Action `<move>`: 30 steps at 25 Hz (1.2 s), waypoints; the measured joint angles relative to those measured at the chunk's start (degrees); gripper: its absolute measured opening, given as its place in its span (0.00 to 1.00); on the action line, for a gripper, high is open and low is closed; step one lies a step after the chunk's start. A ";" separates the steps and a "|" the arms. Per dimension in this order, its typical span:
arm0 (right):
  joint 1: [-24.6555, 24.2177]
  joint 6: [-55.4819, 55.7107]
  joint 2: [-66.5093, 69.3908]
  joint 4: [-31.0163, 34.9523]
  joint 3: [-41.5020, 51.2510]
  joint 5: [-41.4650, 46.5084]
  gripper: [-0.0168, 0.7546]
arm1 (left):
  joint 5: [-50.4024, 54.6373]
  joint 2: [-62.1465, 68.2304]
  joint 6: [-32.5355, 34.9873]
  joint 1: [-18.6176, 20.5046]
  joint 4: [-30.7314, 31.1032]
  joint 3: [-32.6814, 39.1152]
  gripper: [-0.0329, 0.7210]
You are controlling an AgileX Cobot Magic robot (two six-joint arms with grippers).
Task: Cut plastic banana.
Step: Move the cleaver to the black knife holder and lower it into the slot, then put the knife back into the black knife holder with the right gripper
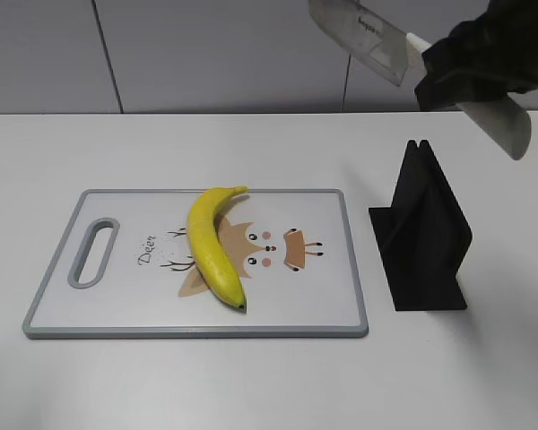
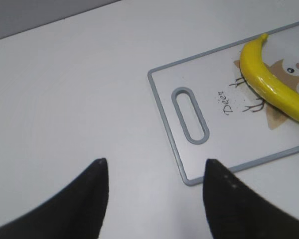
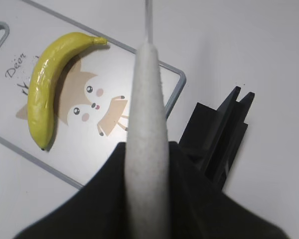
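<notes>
Hovering over bare table left of cutting board [image 2: 175,129], left gripper [image 2: 154,191] is held wide open, nothing grasped, kept clear of cutting zone. Plastic banana [image 1: 213,248] is laid diagonally on board's deer print, untouched, uncut. Knife stand [image 1: 423,235] is seen empty right of board. Right gripper [image 1: 471,67] is clamped on knife [image 1: 363,36] handle, raised high above stand, blade pointed toward board, judged on its way back to stand.
</notes>
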 joint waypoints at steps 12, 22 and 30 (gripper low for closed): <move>0.00 7.90 -5.34 -0.77 13.67 -10.03 0.25 | 2.82 -29.89 -6.76 0.00 0.11 21.85 0.81; 0.00 13.77 -5.34 -4.15 14.46 -11.45 0.25 | 7.71 -47.82 -15.25 0.00 7.75 25.12 0.81; 0.00 27.28 -5.42 -16.00 14.66 -11.45 0.25 | 6.99 -49.73 -15.82 0.00 8.18 26.18 0.81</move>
